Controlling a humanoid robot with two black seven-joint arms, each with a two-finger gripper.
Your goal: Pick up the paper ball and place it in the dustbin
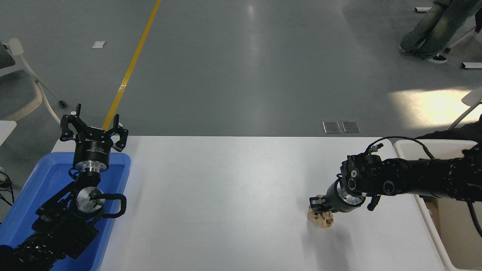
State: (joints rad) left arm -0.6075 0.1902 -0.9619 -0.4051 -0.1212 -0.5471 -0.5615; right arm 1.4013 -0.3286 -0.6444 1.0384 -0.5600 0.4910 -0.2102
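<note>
The paper ball [322, 219], a small tan wad, is at the right side of the white table [226, 195]. My right gripper [319, 205] reaches in from the right and is shut on the ball's top, with black fingers pressed into the paper. The ball seems to sit just above the table, with a faint shadow below it. The dustbin [433, 229], cream-white with a thick rim, stands at the table's right edge under my right forearm. My left gripper [94, 128] is parked open at the far left.
A shallow blue tray [41, 180] lies under the left arm at the table's left end. A person's legs [433, 30] are on the floor at the top right. A chair [22, 86] stands at the far left.
</note>
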